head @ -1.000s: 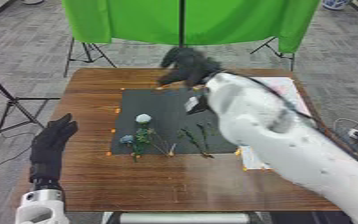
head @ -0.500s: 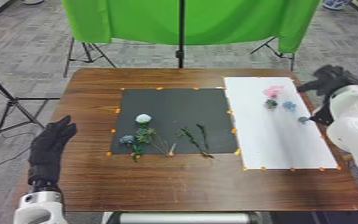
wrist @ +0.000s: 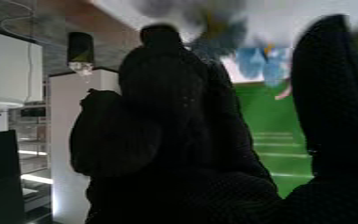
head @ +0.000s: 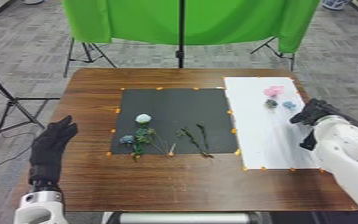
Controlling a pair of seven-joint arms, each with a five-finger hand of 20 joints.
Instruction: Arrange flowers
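"Right, fingers first. How's the right hand (head: 316, 112)?"

"Fingers (wrist: 171, 90) up & pressed tog., one bent shorter; thumb (wrist: 335, 100) well apart, so hand's open. Nothing pinched, AFAICT. Wrist view's got a blurry blue-grey bloom (wrist: 218, 37) nr the fingertips; can't tell if it's touched. Blue petals (wrist: 262, 62) show thru the gap, farther off."

"OK, & around it?"

"Hand's over the right edge of the white sheet (head: 255, 125). Just beside it: blue flower (head: 289, 105), w/ a dark green sprig (head: 270, 103) next along & pink flower (head: 273, 91) beyond, all on the sheet."

"Anything in the way?"

"Right arm (head: 349, 142), yeah: hides the sheet's near right corner."

"Rest of the flowers?"

"On the dark mat (head: 171, 105), near half: white flower (head: 143, 118), pale blue flower (head: 127, 139) & greenery (head: 143, 135) bunched left; two green stems (head: 202, 132) lie apart, to the right."

"& the left hand (head: 53, 142)?"

"Left of the mat, over the brown table (head: 158, 185), fingers straight, slightly spread, nothing in 'em."
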